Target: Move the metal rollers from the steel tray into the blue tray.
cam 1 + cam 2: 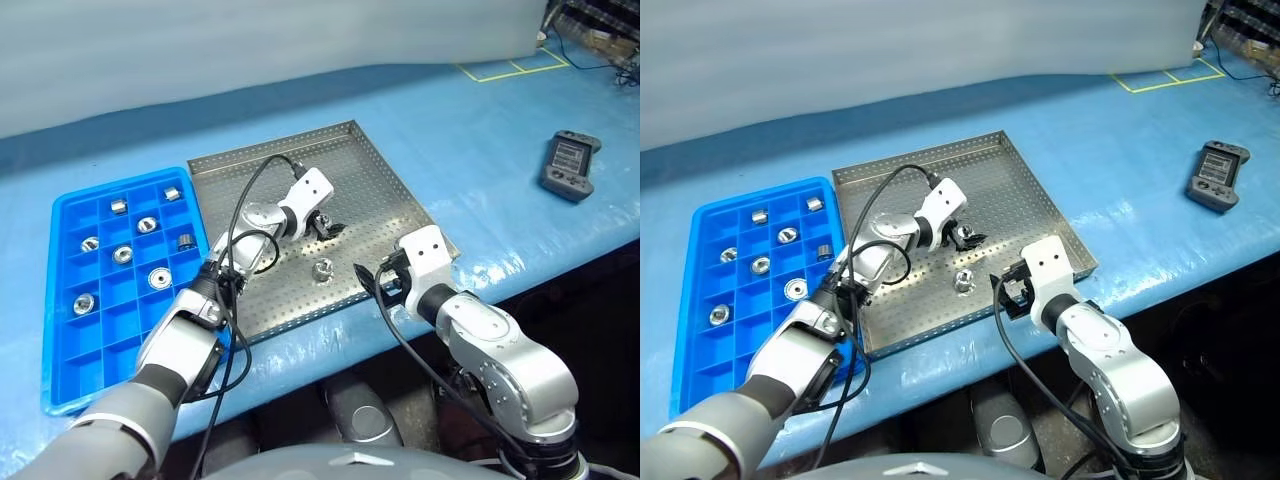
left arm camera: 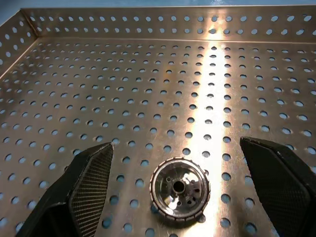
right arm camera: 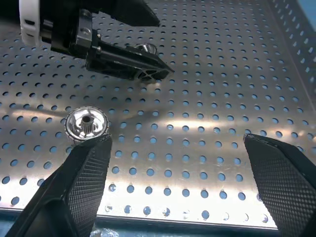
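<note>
I have brought my left gripper low over the steel tray, because the work now is at the rollers left there. Eight metal rollers already sit in the blue tray, each in its own small compartment, so most of the job looks done. On the perforated floor I see one roller lying flat with its central hole facing up, close to the near rim. In the left wrist view a roller lies between my two fingers, which stand wide apart and do not touch it, so nothing is grasped yet. In the right wrist view a second roller peeks out just behind the left fingers. My right gripper waits above the near rim of the steel tray, its fingers spread wide too and empty. I judge the left one is lined up for closing.
</note>
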Motion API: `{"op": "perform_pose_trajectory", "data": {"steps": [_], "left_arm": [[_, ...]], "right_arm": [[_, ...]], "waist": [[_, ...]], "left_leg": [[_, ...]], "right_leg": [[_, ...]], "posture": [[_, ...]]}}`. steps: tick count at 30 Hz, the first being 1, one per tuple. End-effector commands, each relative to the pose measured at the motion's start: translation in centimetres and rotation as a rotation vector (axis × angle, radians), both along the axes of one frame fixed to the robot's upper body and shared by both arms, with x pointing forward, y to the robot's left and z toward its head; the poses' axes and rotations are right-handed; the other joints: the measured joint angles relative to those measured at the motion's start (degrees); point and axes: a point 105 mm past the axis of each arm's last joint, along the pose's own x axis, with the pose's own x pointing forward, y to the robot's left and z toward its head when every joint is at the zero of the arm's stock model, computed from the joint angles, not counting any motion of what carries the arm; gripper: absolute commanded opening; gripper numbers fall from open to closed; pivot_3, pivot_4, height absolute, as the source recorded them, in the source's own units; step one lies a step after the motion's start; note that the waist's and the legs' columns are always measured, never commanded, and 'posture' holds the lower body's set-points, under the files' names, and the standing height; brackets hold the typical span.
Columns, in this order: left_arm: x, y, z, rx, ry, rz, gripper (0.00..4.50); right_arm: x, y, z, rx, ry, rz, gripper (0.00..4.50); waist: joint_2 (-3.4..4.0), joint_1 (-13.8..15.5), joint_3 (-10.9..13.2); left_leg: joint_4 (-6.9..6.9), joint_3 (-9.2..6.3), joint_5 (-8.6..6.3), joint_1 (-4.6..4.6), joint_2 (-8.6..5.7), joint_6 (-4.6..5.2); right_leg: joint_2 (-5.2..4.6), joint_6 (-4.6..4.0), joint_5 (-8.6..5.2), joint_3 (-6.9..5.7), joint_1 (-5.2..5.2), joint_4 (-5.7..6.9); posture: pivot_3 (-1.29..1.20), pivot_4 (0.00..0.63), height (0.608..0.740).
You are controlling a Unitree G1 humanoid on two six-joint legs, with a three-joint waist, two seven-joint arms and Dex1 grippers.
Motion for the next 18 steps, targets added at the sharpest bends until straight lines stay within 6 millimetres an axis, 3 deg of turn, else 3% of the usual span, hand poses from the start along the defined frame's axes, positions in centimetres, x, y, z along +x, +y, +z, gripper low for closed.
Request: {"op": "perform_pose_trajectory", "data": {"steps": [1,3,6,13,18], "left_arm": [[0.9,0.4,0.4,0.010,-0.025,0.051,4.47],[1.0,1.1,-0.3,0.057,-0.023,0.080,4.47],[1.0,2.0,-1.3,0.106,-0.022,0.115,3.88],[0.3,2.6,0.2,0.041,-0.052,0.123,1.70],[-0.5,3.5,3.5,-0.067,-0.116,0.150,1.71]], "right_arm": [[-0.1,0.0,1.1,0.011,-0.046,-0.007,4.50],[-0.1,0.1,1.1,0.012,-0.047,-0.006,4.50],[0.0,0.1,1.0,0.015,-0.044,-0.007,4.50],[0.4,0.7,1.0,0.022,-0.042,0.021,4.50],[0.8,1.5,1.1,0.023,-0.038,0.066,4.50]], "waist": [[0.00,-0.63,0.00],[0.00,-1.18,0.00],[-0.01,-1.44,0.00],[-0.03,-2.22,0.02],[-0.02,-1.27,0.02]], "left_leg": [[-0.01,0.00,0.00,0.01,0.00,0.00],[-0.04,0.01,0.00,0.03,0.00,0.01],[-0.07,0.03,0.00,0.05,0.00,0.01],[-0.10,0.37,0.06,0.36,0.00,0.10],[-0.28,0.41,0.11,0.43,0.00,0.17]], "right_leg": [[0.00,0.00,0.00,0.00,0.00,0.00],[0.00,0.00,0.00,0.01,0.01,0.00],[-0.01,0.01,0.00,0.04,0.03,-0.01],[0.00,0.13,0.08,0.37,0.11,0.06],[0.01,0.12,0.08,0.42,0.08,0.09]], "posture": [[-0.41,0.150,0.740],[-0.41,0.150,0.740],[-0.40,0.150,0.740],[-0.35,0.150,0.740],[-0.29,0.150,0.740]]}}
